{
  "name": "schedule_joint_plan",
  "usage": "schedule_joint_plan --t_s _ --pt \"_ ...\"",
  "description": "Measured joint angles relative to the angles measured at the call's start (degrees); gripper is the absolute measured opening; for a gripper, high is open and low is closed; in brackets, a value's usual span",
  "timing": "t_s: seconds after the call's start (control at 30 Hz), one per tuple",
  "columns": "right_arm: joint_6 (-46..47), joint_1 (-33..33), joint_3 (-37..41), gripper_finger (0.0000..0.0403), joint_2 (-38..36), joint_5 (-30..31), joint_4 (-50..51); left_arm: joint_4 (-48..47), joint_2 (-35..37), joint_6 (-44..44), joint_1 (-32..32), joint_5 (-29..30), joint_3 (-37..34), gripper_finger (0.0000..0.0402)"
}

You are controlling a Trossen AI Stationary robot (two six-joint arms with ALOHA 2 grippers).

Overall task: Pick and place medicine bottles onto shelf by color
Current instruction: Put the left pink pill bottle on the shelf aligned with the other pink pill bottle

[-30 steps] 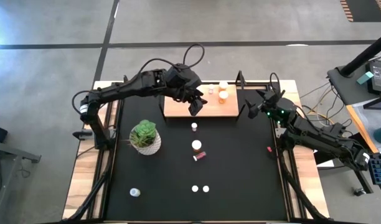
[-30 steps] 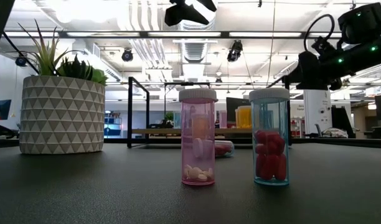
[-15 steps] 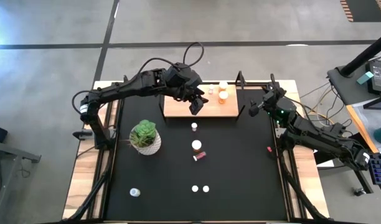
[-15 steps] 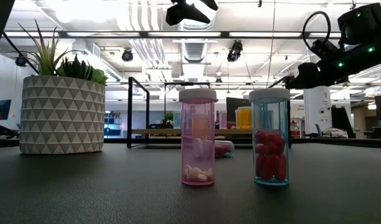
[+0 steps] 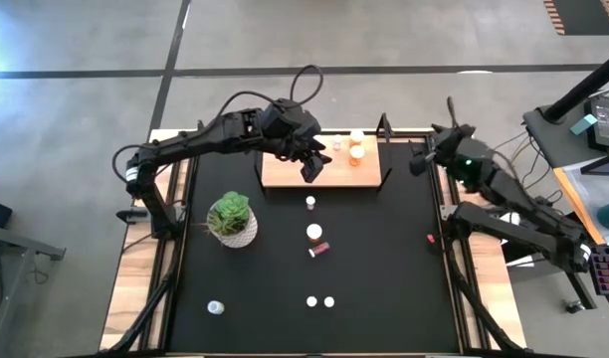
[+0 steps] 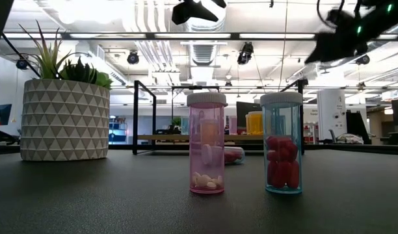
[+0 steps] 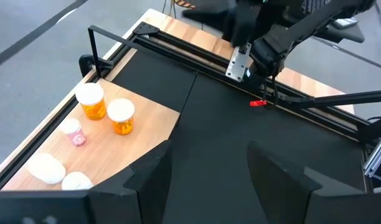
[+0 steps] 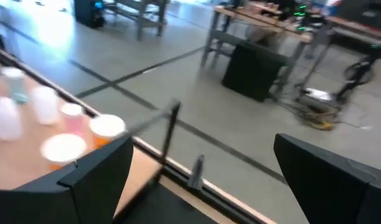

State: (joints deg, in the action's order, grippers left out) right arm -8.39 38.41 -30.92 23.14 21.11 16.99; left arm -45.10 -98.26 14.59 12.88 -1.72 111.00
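The wooden shelf (image 5: 283, 175) stands at the table's far edge. On it stand two orange bottles (image 7: 92, 102) (image 7: 121, 116), a small pink one (image 7: 72, 132) and two white ones (image 7: 46, 168). My left gripper (image 5: 310, 171) hangs open above the shelf's near edge with nothing between its fingers (image 7: 150, 180). My right gripper (image 5: 422, 161) is raised beside the shelf's right end, open and empty (image 8: 203, 186). More bottles stand on the black table: one (image 5: 310, 202), another (image 5: 314, 232), a pair (image 5: 320, 300), and a red one (image 5: 319, 249) that lies on its side.
A potted plant (image 5: 232, 219) stands at mid-left. A lone bottle (image 5: 215, 308) stands near the front left, and a small red piece (image 5: 431, 239) lies by the right edge. In the low view a pink bottle (image 6: 207, 143) and a red-filled one (image 6: 281, 143) stand close to the camera.
My right gripper has risen beside the shelf's right end and rolled somewhat, staying wide open and empty.
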Motion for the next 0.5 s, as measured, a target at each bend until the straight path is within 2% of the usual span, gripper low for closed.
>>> schedule_joint_plan --t_s 0.23,0.37,0.5 --pt "20.2 0.0 -15.8 0.0380 3.2 -13.5 14.6 -0.5 1.1 0.2 0.0 0.1 0.0 0.0190" --pt "27.5 0.0 -21.0 0.0380 5.7 -20.4 15.7 -0.5 2.4 2.2 -0.1 0.1 0.0 0.0190" --pt "28.1 0.0 -23.9 0.0380 8.0 -33.1 13.8 -0.5 4.1 3.0 -0.6 0.0 0.0 0.0190"
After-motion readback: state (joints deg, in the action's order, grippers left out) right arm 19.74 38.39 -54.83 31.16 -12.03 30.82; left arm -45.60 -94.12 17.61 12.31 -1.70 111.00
